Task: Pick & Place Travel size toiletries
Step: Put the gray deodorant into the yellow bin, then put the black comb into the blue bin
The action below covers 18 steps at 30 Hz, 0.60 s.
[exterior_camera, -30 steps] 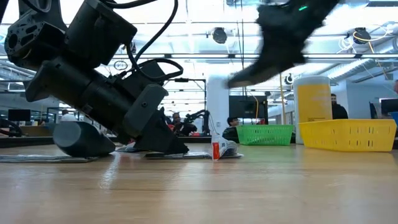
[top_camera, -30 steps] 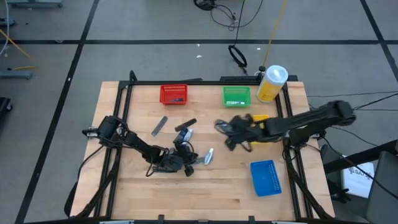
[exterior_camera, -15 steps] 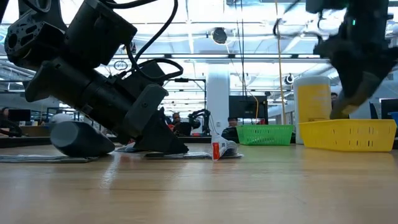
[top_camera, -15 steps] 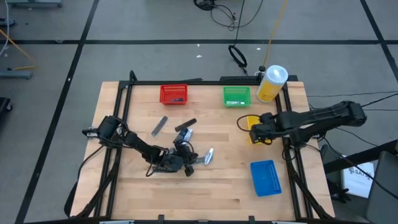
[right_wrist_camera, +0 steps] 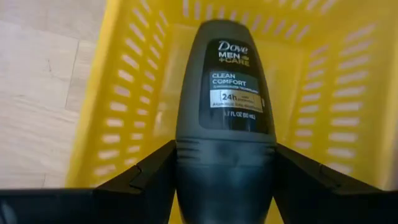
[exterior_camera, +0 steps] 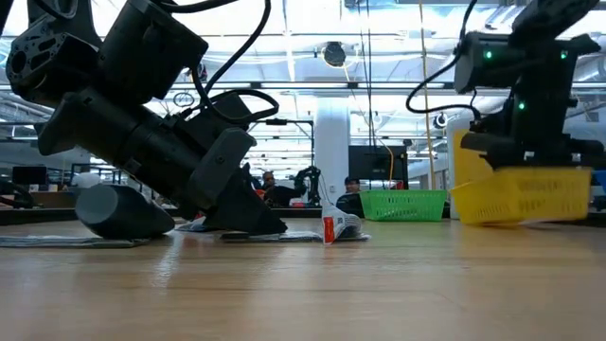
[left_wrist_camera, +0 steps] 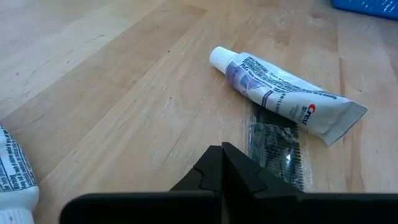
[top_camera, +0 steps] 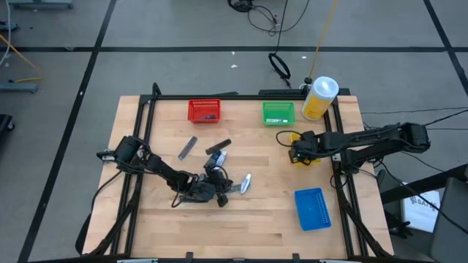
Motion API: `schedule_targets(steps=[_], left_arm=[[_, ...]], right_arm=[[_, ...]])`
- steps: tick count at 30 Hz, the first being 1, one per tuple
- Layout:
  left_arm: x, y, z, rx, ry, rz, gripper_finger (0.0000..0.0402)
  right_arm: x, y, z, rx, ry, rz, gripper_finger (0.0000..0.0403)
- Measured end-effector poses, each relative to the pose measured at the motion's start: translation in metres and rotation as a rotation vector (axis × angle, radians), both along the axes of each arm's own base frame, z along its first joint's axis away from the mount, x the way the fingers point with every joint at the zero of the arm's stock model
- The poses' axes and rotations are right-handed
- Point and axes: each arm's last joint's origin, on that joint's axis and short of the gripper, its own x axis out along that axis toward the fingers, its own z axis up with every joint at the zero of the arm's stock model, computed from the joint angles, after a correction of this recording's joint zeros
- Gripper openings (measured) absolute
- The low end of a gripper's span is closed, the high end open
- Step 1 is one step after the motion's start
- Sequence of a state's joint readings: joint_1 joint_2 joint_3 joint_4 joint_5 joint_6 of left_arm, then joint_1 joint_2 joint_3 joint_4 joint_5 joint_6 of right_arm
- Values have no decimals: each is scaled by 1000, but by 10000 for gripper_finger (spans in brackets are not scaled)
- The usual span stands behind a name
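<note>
My right gripper hangs over the yellow bin near the table's right edge, shut on a dark grey roll-on deodorant bottle. My left gripper is shut and low over the table's near middle, touching nothing I can see. Just ahead of it lie a white toothpaste tube and a black sachet, flat on the wood, the tube's crimped end over the sachet. A grey sachet and a black one lie farther back. My right gripper pinches the deodorant bottle between its two fingers, one on each side of the bottle's wide end nearest the wrist. The fingers come from above and point steeply down along the bottle. Its rounded free end points into the yellow bin; whether it touches the bin's floor I cannot tell.
A red bin and a green bin stand along the far edge, beside a large yellow bottle with a white cap. A blue bin sits at the near right. Another white tube lies close to my left gripper.
My right gripper has carried the deodorant bottle from the table's middle toward the right edge and down over the yellow bin, tipping steeply downward and rolling as it went.
</note>
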State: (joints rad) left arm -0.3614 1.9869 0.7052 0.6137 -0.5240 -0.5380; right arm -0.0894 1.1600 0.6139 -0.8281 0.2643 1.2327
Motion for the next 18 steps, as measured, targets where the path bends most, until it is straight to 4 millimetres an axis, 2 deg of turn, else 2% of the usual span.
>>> schedule_targets(steps=[8, 18], left_arm=[[0, 0, 0, -2, 0, 0, 25], [-1, -5, 1, 3, -14, -21, 11]], right_arm=[[2, 0, -7, -8, -37, 84, 236], [-6, 1, 7, 9, -107, 172, 283]])
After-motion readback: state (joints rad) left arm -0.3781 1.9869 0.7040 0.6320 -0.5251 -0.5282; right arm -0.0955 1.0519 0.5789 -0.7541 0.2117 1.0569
